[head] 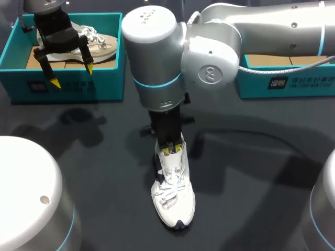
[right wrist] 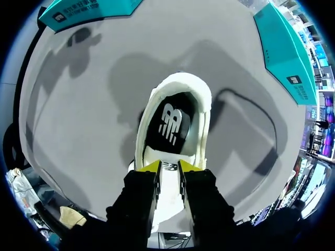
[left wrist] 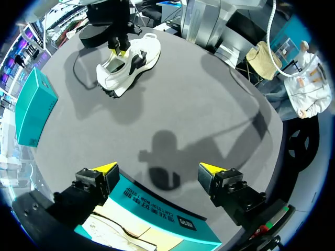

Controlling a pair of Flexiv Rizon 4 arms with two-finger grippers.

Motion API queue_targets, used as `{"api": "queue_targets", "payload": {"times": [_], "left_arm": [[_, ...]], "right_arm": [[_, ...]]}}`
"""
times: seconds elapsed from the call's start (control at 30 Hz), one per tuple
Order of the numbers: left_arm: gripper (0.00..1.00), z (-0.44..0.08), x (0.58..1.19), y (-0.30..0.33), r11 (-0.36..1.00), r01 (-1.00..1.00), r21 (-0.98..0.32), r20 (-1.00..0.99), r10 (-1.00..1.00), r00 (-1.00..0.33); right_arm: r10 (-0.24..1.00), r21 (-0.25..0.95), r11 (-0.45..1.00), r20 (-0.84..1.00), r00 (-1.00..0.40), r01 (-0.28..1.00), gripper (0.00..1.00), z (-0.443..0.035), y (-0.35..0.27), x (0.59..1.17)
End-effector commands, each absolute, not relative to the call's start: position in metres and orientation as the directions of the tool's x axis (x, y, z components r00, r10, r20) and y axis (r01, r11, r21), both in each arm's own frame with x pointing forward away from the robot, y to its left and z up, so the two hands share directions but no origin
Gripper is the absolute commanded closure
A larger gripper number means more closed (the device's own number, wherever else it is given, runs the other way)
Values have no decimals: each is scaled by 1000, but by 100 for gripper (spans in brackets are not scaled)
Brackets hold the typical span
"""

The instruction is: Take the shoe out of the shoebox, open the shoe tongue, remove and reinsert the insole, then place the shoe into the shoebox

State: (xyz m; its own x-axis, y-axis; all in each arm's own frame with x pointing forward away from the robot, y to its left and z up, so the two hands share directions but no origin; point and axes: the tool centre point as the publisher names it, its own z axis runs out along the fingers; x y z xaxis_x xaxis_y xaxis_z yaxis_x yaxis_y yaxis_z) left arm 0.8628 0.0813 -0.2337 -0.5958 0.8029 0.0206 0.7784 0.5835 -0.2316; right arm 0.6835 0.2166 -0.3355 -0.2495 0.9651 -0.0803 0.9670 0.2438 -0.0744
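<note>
The white lace-up trainer [head: 174, 198] is laid on the dark table [head: 251, 183], apart from the two teal cardboard shoeboxes, with its long axis running from the heel, under the nearer right gripper [head: 170, 150], to the toe. Its white tongue [right wrist: 168, 179] is pinched between that gripper's fingers, and the black insole [right wrist: 171, 123] is seen just ahead. The left gripper [head: 72, 75] is held spread over the left shoebox [head: 68, 86], where a second, beige shoe [head: 102, 44] lies.

Your shoe [head: 172, 204] looks like white cloth on a matt table [head: 94, 172]. At ten o'clock, the shoebox [head: 73, 86] is smooth cardboard
</note>
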Motion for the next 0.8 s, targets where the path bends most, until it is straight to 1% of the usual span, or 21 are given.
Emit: {"api": "queue_targets", "payload": {"times": [0.03,0.17,0.37,0.43,0.5,0.53,0.6,0.67,0.7,0.73,0.77,0.8], "left_arm": [[0,-234,862,82,584,779,-229,20,803,-596],[0,-234,862,82,584,779,-229,20,803,-596],[0,-234,862,82,584,779,-229,20,803,-596],[0,-234,862,82,584,779,-229,20,803,-596],[0,-234,862,82,584,779,-229,20,803,-596],[0,-234,862,82,584,779,-229,20,803,-596],[0,-234,862,82,584,779,-229,20,803,-596],[0,-234,862,82,584,779,-229,20,803,-596],[0,-234,862,82,584,779,-229,20,803,-596],[0,-234,862,82,584,779,-229,20,803,-596],[0,-234,862,82,584,779,-229,20,803,-596],[0,-234,862,82,584,779,-229,20,803,-596]], "right_arm": [[969,-83,243,-21,-246,966,80,-358,208,689],[966,-80,253,-24,-256,964,81,-354,211,691],[949,-73,292,-104,-299,954,81,-317,220,686],[930,-68,336,-134,-342,940,80,-305,222,686],[893,-81,416,-151,-423,906,76,-296,222,688],[864,-88,470,-155,-479,878,72,-293,222,690],[793,-91,580,-162,-587,809,57,-288,220,694],[690,-95,698,-173,-703,709,49,-284,221,700],[639,-96,745,-184,-747,660,32,-282,222,702],[564,-77,808,-188,-804,584,10,-280,222,704],[454,-40,882,-197,-869,470,0,-277,222,704],[379,-7,921,-203,-903,389,0,-275,221,704]]}}
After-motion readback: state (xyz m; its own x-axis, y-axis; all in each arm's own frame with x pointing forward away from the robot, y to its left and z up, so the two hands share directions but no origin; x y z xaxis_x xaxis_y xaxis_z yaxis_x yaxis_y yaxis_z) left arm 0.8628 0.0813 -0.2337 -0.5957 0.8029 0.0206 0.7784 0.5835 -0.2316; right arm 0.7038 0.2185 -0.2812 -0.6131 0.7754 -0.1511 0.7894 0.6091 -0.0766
